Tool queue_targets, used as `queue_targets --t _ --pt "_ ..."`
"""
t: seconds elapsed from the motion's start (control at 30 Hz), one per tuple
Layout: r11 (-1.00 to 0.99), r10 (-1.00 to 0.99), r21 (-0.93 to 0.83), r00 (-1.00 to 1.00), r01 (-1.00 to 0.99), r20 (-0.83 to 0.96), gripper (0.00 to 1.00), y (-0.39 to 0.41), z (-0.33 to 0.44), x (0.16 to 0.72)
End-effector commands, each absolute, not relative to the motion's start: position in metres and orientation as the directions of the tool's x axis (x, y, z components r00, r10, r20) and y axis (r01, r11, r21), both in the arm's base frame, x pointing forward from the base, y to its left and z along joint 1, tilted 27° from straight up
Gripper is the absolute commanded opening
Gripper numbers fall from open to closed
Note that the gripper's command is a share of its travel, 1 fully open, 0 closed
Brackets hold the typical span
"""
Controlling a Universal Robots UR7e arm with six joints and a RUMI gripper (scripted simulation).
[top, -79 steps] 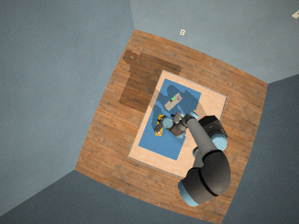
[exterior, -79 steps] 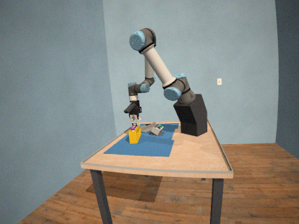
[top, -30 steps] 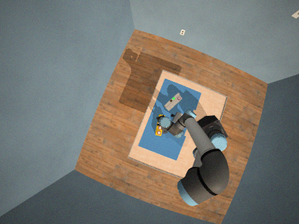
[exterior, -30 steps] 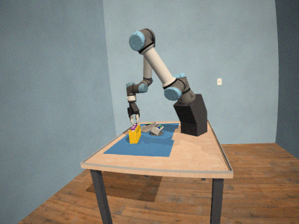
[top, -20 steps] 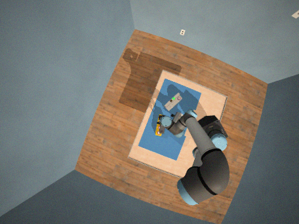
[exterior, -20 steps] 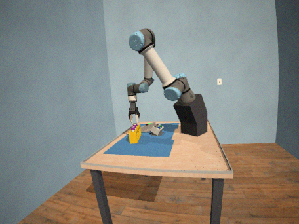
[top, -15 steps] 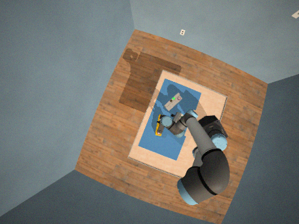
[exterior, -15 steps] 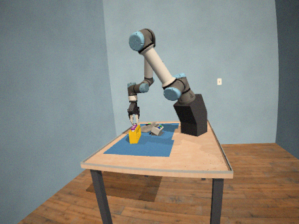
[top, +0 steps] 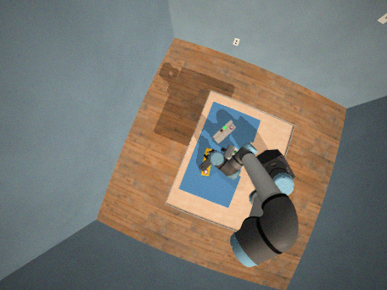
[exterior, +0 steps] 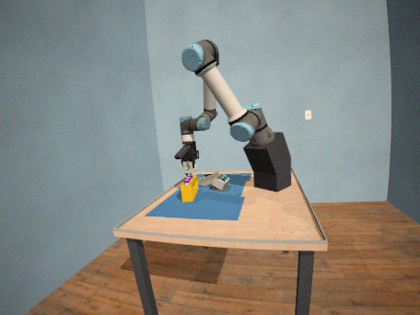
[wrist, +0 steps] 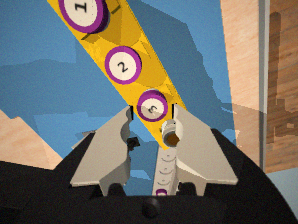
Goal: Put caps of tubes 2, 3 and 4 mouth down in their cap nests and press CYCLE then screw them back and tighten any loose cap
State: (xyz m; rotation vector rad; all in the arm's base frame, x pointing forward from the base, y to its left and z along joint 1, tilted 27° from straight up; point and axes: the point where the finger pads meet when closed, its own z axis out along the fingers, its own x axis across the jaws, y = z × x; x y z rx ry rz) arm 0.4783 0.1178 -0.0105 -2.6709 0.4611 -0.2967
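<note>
With green lamp (top: 225,127) lit, step 3 (recap) is in hand: cap 3 (wrist: 151,107) sits on its tube in DS (top: 208,150) (exterior: 188,192) (wrist: 131,31), fingers parted narrowly around it, prob. re-grip & further turn needed.

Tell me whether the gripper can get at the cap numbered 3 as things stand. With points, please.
Probably yes: the open gripper (top: 208,157) (exterior: 188,174) (wrist: 152,105) straddles the cap numbered 3 (exterior: 189,177) (wrist: 152,106), and nothing seems to block either side.
</note>
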Motion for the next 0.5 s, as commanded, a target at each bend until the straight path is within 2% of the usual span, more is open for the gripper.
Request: queue_targets --t 0.0,0.47 --pt "-0.858 -0.371 -0.429 0.919 -0.284 0.134 0.35 0.118 -0.01 0.479" --pt "-0.858 -0.371 -0.429 0.919 -0.284 0.134 0.35 0.114 0.0 0.475"
